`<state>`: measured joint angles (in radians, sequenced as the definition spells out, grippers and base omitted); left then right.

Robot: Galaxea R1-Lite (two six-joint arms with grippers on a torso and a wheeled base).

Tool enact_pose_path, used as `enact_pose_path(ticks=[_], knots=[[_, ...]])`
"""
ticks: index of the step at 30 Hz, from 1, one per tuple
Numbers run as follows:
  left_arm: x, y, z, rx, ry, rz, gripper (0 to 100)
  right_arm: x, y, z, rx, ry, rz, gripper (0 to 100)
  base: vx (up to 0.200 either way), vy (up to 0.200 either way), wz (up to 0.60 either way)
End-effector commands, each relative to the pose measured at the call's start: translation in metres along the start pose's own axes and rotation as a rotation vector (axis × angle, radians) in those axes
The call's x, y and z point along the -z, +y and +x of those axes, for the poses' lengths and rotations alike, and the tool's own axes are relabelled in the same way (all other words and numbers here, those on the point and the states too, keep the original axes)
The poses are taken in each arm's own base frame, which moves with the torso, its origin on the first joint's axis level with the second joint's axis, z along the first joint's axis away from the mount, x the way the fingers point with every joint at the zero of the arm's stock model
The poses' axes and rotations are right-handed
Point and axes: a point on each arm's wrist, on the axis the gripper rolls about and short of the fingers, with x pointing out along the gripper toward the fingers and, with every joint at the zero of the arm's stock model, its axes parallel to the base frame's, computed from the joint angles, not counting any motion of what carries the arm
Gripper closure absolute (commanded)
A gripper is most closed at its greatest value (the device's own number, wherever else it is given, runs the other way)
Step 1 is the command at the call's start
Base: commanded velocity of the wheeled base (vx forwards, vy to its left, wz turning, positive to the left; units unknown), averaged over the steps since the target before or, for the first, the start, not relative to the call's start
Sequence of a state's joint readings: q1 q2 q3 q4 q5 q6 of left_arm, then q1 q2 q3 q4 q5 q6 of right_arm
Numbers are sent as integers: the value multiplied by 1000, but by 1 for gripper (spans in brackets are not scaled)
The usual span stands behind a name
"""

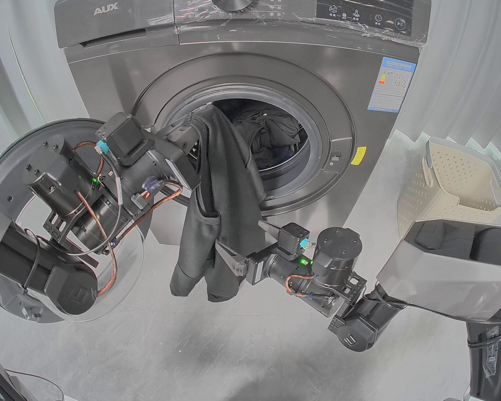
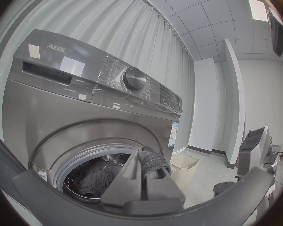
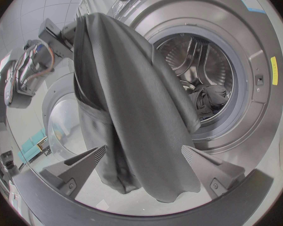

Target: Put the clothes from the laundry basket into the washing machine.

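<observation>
**Clothes: one dark garment held at the drum mouth, not yet inside**

Left gripper (image 2: pixel 141 157): jaws closed, pinching a fold of the dark garment (image 1: pixel 225 196) at its top edge. The pinch sits at the upper left rim of the drum opening of the washing machine (image 1: pixel 317 73). From there the garment hangs straight down, across the left part of the opening and past its lower rim, with the hem clear of the floor (image 1: pixel 206 341).

Right gripper (image 3: pixel 143 152): jaws spread wide, one finger on each side of the hanging cloth near its lower part. Nothing gripped; cannot tell whether the pads touch the fabric.

Left arm pose: wrist raised level with the opening, forearm coming up from the lower left, in front of the door (image 1: pixel 11 162), which is swung open to the left.

Right arm pose: held low, below the opening, forearm reaching in from the lower right, gripper aimed at the garment.

Other dark clothes (image 1: pixel 270 132) lie in the drum. Laundry basket (image 1: pixel 456 179) stands on the floor right of the machine.
</observation>
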<state>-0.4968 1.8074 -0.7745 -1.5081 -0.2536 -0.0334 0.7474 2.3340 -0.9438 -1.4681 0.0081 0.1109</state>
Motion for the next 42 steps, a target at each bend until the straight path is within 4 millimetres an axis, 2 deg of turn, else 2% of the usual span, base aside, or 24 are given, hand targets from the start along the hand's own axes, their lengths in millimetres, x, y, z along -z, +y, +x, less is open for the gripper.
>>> enact_pose_path(ticks=[1, 15, 21, 27, 40, 41, 42], knots=[[-6, 0, -1, 0, -17, 5, 100, 25, -10, 12, 19, 27, -1, 0, 0, 0, 0], [-7, -1, 0, 3, -21, 6, 100, 22, -21, 25, 51, -23, -2, 0, 0, 0, 0], [-15, -7, -1, 19, -42, 1, 100, 40, -34, 40, 72, -22, -7, 0, 0, 0, 0], [-20, -11, -1, 28, -54, -2, 100, 53, -39, 50, 71, -31, -10, 0, 0, 0, 0], [-21, -16, 0, 45, -58, -9, 100, 44, -32, 61, 49, -94, -11, 0, 0, 0, 0], [-21, -16, 0, 45, -60, -8, 100, 44, -31, 61, 47, -93, -10, 100, 0, 0, 0], [-21, -16, 0, 45, -60, -8, 100, 44, -31, 61, 49, -95, -10, 100, 0, 0, 0]])
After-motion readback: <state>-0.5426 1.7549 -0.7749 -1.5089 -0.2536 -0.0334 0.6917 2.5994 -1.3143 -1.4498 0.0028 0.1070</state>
